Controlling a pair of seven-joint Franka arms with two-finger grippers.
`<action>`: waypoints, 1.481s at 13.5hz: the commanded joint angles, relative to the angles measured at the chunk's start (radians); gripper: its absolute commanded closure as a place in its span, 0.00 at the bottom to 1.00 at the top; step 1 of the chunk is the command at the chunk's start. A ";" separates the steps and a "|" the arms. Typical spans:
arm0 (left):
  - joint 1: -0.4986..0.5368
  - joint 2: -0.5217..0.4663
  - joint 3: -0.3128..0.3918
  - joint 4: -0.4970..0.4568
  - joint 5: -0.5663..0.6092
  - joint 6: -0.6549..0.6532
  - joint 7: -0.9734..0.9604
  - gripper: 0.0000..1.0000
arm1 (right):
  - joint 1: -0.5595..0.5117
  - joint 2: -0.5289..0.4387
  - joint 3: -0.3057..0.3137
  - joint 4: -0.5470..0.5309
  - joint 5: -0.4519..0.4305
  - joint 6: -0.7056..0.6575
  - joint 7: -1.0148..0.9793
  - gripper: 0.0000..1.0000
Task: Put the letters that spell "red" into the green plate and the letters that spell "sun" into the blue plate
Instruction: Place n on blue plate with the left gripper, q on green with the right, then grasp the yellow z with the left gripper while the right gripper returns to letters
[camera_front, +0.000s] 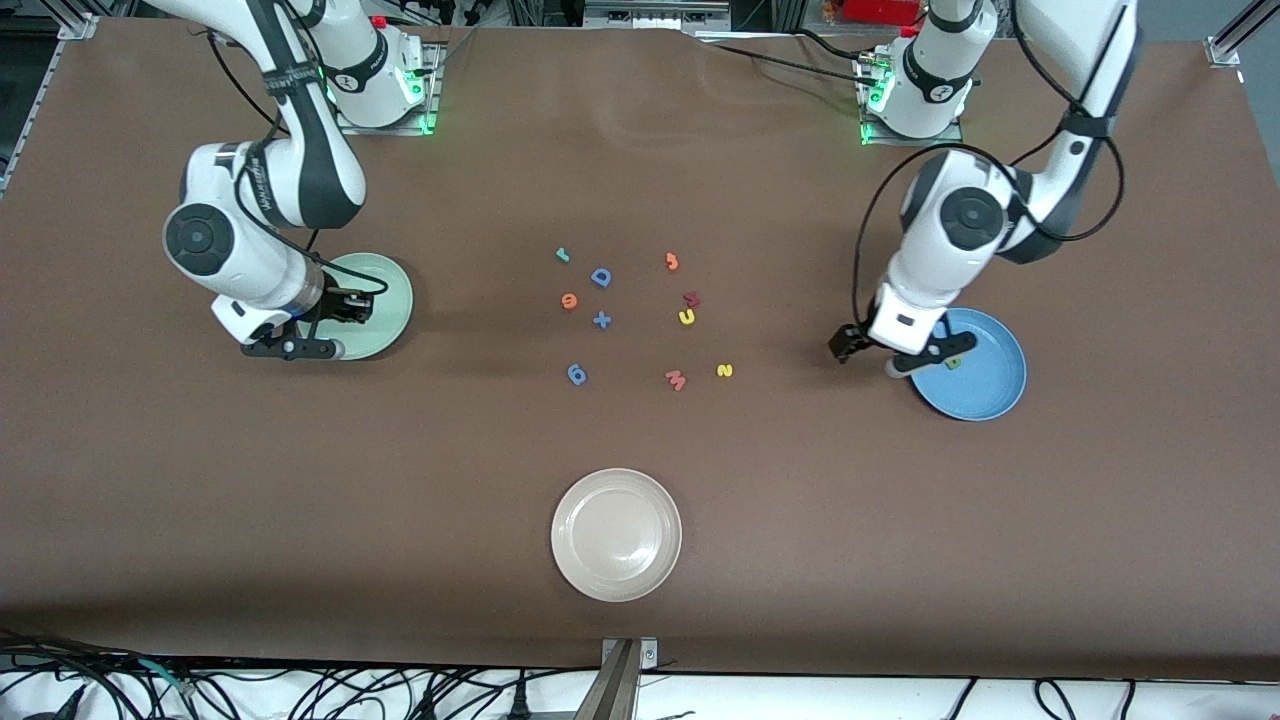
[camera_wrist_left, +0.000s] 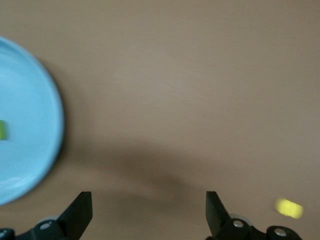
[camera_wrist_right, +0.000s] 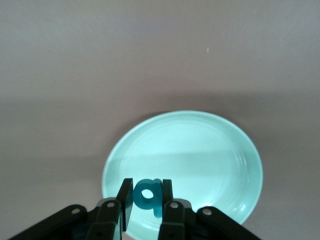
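My right gripper is shut on the teal "d" and holds it above the pale green plate; from the front, that gripper hangs over the green plate. My left gripper is open and empty over bare table, beside the blue plate. The green "n" lies in the blue plate. In the middle of the table lie the teal "r", orange "e", yellow "u" and yellow "s".
Among the letters lie a blue "D", blue plus, blue "6", orange "3", dark red piece and red "W". A cream plate sits nearest the front camera.
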 joint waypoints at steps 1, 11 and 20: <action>-0.101 0.110 0.012 0.135 0.015 -0.019 -0.014 0.00 | 0.003 0.029 0.003 -0.061 0.009 0.082 -0.015 1.00; -0.230 0.379 0.015 0.381 0.202 -0.037 -0.011 0.00 | 0.007 0.062 0.049 -0.129 0.103 0.147 -0.014 0.88; -0.275 0.394 0.015 0.379 0.207 -0.050 -0.065 0.33 | 0.019 -0.059 0.115 -0.094 0.103 0.058 0.156 0.25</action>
